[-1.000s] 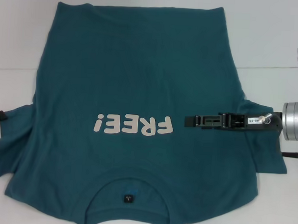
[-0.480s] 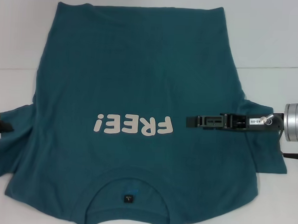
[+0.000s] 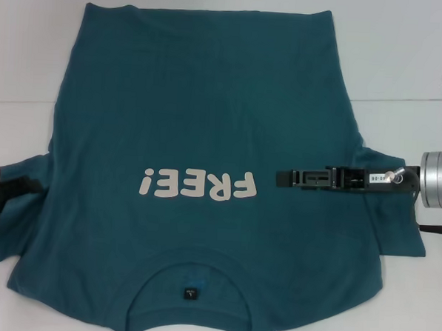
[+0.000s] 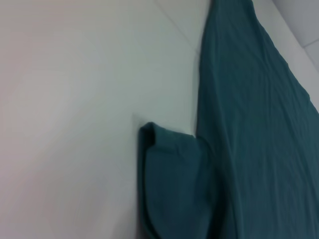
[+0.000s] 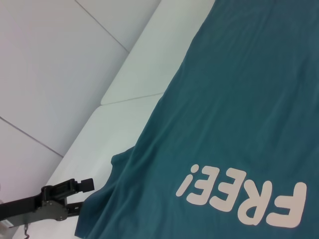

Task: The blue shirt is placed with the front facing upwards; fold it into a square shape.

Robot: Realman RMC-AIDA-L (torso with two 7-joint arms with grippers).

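Lying print-up on the counter [image 3: 404, 64], the blue shirt [image 3: 201, 120] spreads flat. Right tool [image 3: 283, 178] hovers beside the print, left tool [image 3: 8, 191] at the shirt's sleeve; neither tool grips the shirt.

Cream block letters spell "FREE!" on the chest of the blue shirt [image 3: 208, 120]; from the head camera the word reads upside down. A small white label on the right gripper [image 3: 281, 179] carries characters too small to read.

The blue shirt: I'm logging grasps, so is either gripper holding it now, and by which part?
Neither is. The left gripper is at the blue shirt's left sleeve edge; the right gripper lies over the chest beside the print. No grip shows.
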